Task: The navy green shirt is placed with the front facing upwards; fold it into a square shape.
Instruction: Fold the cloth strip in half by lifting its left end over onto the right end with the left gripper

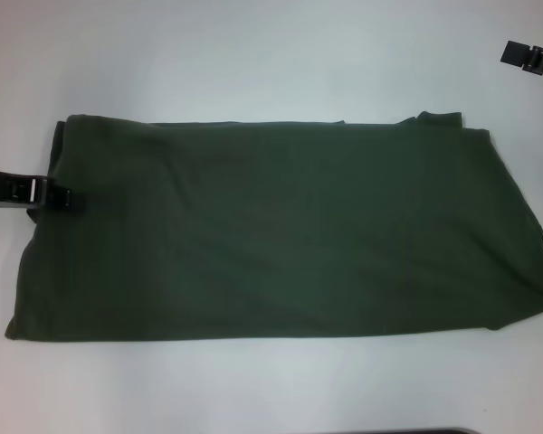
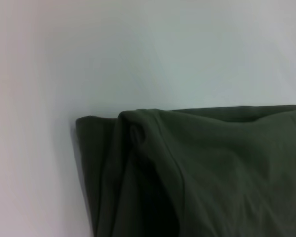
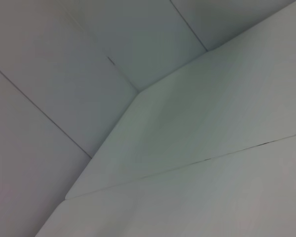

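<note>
navy green shirt [image 1: 281, 226] folded, left end effector [image 1: 65, 200] seemingly touching

One dark olive-green cotton shirt [image 1: 281, 226] lies folded into a long band on one white table [image 1: 253, 54]. Two black grippers show: the left gripper [image 1: 61, 199] at the shirt's edge, and the right gripper [image 1: 532, 59] well apart from the cloth.
</note>
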You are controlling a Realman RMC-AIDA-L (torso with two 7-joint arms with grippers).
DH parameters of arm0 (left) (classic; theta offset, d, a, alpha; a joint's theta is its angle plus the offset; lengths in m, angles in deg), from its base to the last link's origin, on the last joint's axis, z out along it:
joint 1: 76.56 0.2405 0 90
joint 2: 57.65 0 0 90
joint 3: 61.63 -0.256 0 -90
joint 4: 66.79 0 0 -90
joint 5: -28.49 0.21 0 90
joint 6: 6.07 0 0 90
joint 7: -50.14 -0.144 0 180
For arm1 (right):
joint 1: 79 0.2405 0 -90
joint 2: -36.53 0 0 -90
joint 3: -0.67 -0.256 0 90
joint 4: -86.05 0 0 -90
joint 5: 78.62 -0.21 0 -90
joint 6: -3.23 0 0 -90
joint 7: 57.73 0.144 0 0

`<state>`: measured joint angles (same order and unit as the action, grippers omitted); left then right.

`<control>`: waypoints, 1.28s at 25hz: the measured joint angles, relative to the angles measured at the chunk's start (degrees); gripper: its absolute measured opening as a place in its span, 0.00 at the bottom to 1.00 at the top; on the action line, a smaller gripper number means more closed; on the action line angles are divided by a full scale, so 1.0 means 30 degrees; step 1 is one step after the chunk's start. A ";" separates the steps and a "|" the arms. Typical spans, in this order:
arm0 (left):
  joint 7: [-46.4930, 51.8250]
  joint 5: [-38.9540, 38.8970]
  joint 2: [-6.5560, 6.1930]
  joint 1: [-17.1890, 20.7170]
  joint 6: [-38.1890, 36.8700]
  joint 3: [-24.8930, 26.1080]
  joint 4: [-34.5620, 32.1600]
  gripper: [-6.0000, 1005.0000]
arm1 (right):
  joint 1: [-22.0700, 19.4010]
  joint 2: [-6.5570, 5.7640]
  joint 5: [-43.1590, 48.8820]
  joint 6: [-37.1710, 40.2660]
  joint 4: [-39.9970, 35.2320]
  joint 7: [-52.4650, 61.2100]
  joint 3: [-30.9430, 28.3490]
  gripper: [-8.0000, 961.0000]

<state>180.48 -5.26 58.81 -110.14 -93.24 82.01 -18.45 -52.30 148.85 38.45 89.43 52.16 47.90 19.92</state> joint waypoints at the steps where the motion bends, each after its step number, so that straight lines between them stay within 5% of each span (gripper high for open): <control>1: 0.0001 0.0000 0.0000 0.0004 -0.0001 0.0024 0.0005 0.14 | 0.0000 0.0001 0.0000 -0.0011 -0.0001 0.0001 0.0000 0.96; 9: -0.0001 -0.0835 0.0171 -0.0071 -0.0988 0.0729 0.0327 0.02 | 0.0004 0.0025 0.0000 -0.0049 -0.0013 -0.0008 0.0000 0.96; 20: 0.0112 -0.3107 0.0765 -0.0093 -0.3312 0.0782 0.1993 0.02 | -0.0050 -0.0011 0.0069 -0.0054 -0.0013 0.0000 0.0149 0.96; 32: 0.0285 -0.3787 0.0760 0.0184 -0.4506 0.0760 0.2822 0.02 | -0.0081 -0.0059 0.0122 -0.0045 0.0011 0.0005 0.0205 0.96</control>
<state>181.34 -16.62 61.09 -109.59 -106.75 84.29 -9.98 -52.54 148.67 38.81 89.29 52.19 47.91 20.54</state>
